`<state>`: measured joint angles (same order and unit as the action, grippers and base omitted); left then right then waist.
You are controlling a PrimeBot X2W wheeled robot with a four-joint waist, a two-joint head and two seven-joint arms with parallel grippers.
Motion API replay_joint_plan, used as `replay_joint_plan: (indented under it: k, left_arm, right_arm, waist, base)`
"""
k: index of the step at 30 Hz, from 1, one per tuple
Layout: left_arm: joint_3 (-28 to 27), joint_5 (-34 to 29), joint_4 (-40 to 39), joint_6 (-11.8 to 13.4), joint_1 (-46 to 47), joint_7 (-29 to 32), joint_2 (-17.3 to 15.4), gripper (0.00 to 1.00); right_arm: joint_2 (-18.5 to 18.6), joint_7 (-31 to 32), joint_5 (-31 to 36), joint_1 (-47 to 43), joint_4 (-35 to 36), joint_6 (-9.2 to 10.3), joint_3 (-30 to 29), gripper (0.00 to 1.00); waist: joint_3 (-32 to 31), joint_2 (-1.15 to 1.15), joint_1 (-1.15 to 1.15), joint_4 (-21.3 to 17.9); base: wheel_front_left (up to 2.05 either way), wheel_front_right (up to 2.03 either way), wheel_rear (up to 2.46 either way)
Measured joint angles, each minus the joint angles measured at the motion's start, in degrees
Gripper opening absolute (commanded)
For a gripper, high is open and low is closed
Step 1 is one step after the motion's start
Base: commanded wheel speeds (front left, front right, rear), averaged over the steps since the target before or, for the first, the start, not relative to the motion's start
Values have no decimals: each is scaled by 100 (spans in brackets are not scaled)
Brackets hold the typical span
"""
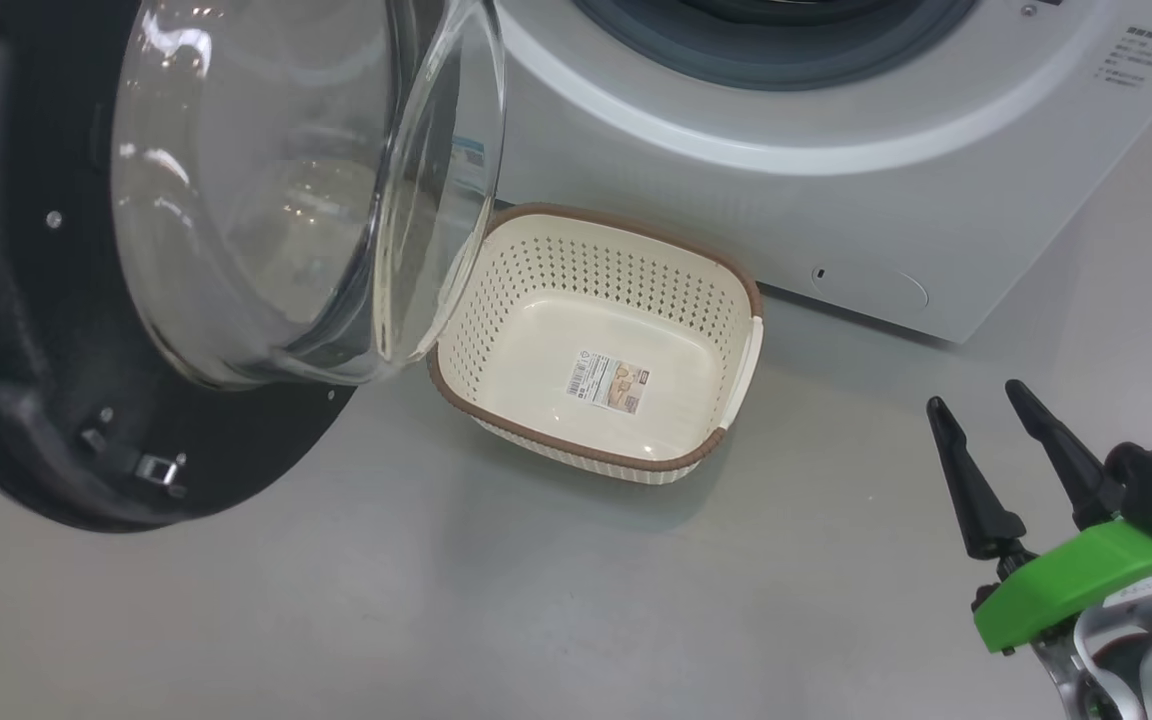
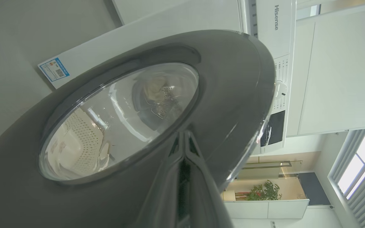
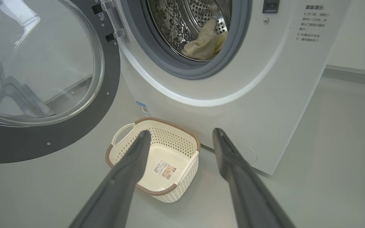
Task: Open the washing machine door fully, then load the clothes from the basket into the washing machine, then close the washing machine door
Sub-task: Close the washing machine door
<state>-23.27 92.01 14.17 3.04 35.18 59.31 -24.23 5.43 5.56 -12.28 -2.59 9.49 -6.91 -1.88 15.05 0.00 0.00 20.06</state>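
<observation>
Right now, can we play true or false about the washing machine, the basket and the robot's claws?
1. The small cream plastic basket with a brown rim is full of clothes. False: it is empty, with just a label sticker on its bottom.
2. The pale cream-yellow cloth clothes lie in the steel drum of the big white washing machine. True.
3. The large round black-rimmed glass door is closed. False: it stands open.
4. The right claw is open and holds nothing. True.
5. The left claw is wide open. False: its fingers are shut together.
</observation>
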Motion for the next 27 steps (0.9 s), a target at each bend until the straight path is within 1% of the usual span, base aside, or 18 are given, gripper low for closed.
replay_joint_plan:
  k: [3,7,13,21,27]
  left_arm:
    - [66,188,-310,14,-99,145,157,0]
    - [182,346,-677,99,-179,291,407,0]
    - [359,528,-1072,158,-203,424,641,0]
    - [514,591,-1290,167,-203,424,962,0]
    - [671,638,-1372,187,-190,344,1245,0]
  right_arm:
    - [-5,0,0,3,2,0,-5,100]
    - [-14,-2,0,15,0,0,0,100]
    - [-30,-58,0,107,-1,0,26,100]
    - [-83,-164,-34,116,-82,0,43,100]
    - [-179,-287,-83,202,-171,0,80,100]
  waist:
    - [20,0,0,6]
    - [26,0,0,-14]
    - [12,0,0,-117]
    - [-24,0,0,-381]
    - [-45,0,0,-684]
  base:
    - [0,0,0]
    - [0,0,0]
    - [0,0,0]
    - [0,0,0]
    - [0,0,0]
